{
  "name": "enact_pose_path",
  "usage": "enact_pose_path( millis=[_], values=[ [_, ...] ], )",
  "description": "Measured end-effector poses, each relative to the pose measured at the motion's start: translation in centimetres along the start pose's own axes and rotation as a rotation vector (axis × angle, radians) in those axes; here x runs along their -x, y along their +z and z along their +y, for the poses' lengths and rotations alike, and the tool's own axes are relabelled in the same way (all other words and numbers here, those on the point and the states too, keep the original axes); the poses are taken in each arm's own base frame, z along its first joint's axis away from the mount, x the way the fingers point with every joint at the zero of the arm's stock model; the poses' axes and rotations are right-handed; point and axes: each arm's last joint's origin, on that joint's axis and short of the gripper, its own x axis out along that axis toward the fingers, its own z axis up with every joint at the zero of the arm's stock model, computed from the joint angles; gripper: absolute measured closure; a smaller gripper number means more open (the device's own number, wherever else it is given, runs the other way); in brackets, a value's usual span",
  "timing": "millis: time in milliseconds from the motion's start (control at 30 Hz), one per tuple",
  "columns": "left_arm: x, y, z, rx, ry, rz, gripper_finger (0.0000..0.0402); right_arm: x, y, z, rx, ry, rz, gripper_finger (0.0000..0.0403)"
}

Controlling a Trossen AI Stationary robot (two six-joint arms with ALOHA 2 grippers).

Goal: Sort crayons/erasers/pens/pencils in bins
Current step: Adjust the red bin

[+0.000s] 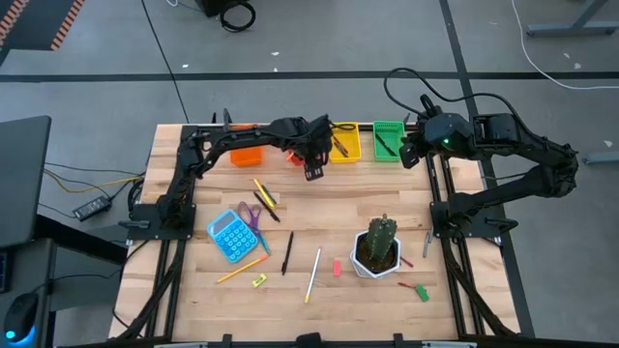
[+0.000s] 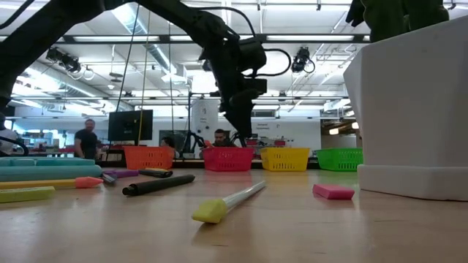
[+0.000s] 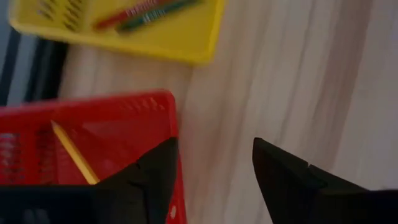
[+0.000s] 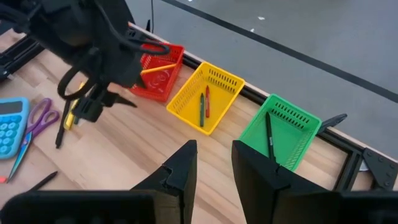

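Pencil [image 3: 73, 152], long and yellow, lies slanted inside red bin [image 3: 112, 124]; left gripper [image 3: 214, 165] above, fingers spread, empty

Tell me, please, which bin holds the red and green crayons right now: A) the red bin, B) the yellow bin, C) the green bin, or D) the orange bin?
B: the right wrist view shows the two crayons lying inside the yellow bin; the red bin holds a pencil instead.
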Motion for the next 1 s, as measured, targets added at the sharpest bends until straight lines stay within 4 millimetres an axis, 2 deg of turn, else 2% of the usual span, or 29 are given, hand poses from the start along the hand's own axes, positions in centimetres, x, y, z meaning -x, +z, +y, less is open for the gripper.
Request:
enact_pose_path(
  millis=[333,600,1000],
  values=[
    [-1.7,-0.6,0.1,0.075,-0.024,0.053,0.0234,0.0,-0.1,0.1,0.066,0.027,0.021,0.0295],
    [-1.6,-0.5,0.1,0.025,-0.024,0.047,0.0272,0.0,0.0,0.0,0.091,0.001,0.001,0.0295],
    [-1.5,-1.7,0.0,0.020,-0.052,0.169,0.0356,0.0,0.1,-0.1,0.063,-0.035,-0.029,0.0295]
  ],
)
